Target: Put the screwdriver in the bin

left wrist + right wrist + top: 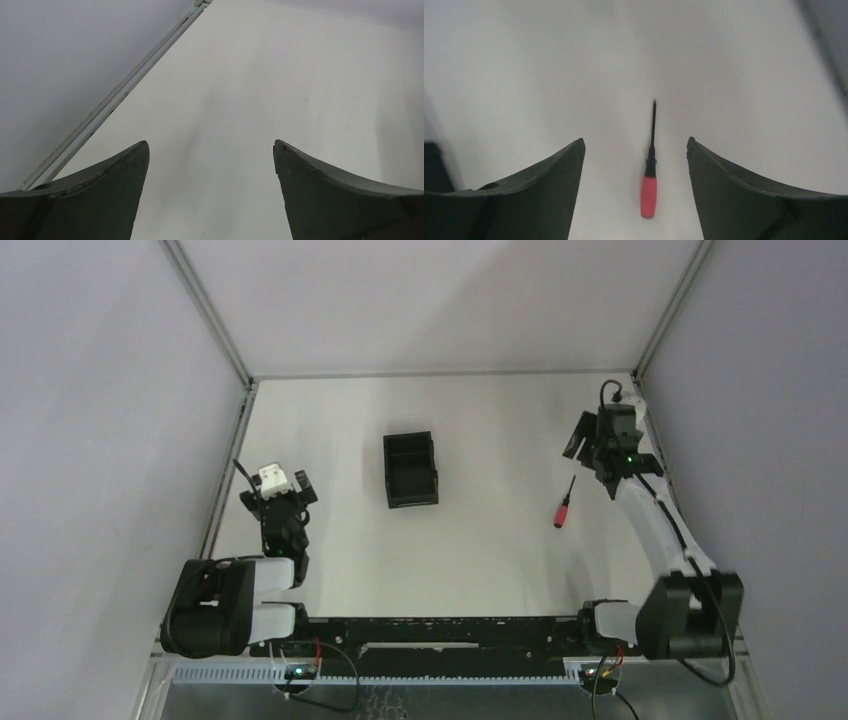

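Observation:
The screwdriver (564,504) has a red handle and a thin dark shaft. It lies on the white table at the right, with its shaft pointing away from the arm bases. The black bin (410,469) stands open-topped near the middle of the table, well left of the screwdriver. My right gripper (582,445) is open and empty, raised just beyond the screwdriver. In the right wrist view the screwdriver (650,175) lies between the spread fingers of the right gripper (635,141), touching neither. My left gripper (277,496) is open and empty at the left, far from both. The left wrist view shows the left gripper (210,145) over bare table.
A metal frame rail (115,95) runs along the table's left edge, close to the left gripper. Grey walls enclose the table on the left, right and back. A dark shape at the left edge of the right wrist view (431,167) may be the bin.

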Tool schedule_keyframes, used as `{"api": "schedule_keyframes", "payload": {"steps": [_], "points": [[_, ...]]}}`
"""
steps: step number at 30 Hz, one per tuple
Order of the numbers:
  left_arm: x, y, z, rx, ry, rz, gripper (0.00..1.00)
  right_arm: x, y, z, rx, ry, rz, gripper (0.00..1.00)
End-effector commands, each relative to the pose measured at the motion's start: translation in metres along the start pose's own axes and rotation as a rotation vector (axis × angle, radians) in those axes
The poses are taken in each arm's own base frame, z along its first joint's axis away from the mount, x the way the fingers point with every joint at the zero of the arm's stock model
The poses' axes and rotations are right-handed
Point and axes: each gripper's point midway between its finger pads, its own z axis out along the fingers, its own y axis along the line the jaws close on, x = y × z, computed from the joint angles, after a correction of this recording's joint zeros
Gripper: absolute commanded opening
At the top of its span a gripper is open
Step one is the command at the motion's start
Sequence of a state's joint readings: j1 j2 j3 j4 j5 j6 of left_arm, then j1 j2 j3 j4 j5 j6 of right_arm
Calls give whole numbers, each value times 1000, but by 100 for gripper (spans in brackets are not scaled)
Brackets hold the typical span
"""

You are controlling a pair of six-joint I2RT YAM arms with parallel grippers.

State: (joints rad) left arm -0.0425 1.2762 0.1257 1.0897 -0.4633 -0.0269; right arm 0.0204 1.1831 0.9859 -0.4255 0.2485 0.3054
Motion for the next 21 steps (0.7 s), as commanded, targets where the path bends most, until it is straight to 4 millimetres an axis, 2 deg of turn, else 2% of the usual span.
{"api": "schedule_keyframes", "payload": {"steps": [1,6,10,12,14,17,19,21], "points": [[-26,-6,10,8,-67,-34,98,84,-16,15,36,383,-26,79],[-27,-6,10,8,-68,-34,98,140,-18,45,37,595,-61,66],[-27,-6,10,8,-68,-35,98,167,-25,60,71,680,-81,59],[-27,-6,10,8,-68,-35,98,179,-26,65,69,717,-89,50],[-27,-6,10,7,-68,-34,98,188,-28,69,71,744,-97,35],[-27,-6,10,8,-69,-34,98,186,-31,68,84,766,-124,2],[-27,-6,10,8,-68,-34,98,169,-28,62,86,759,-155,0],[-27,-6,11,8,-70,-35,98,140,-19,51,71,741,-188,0]]}}
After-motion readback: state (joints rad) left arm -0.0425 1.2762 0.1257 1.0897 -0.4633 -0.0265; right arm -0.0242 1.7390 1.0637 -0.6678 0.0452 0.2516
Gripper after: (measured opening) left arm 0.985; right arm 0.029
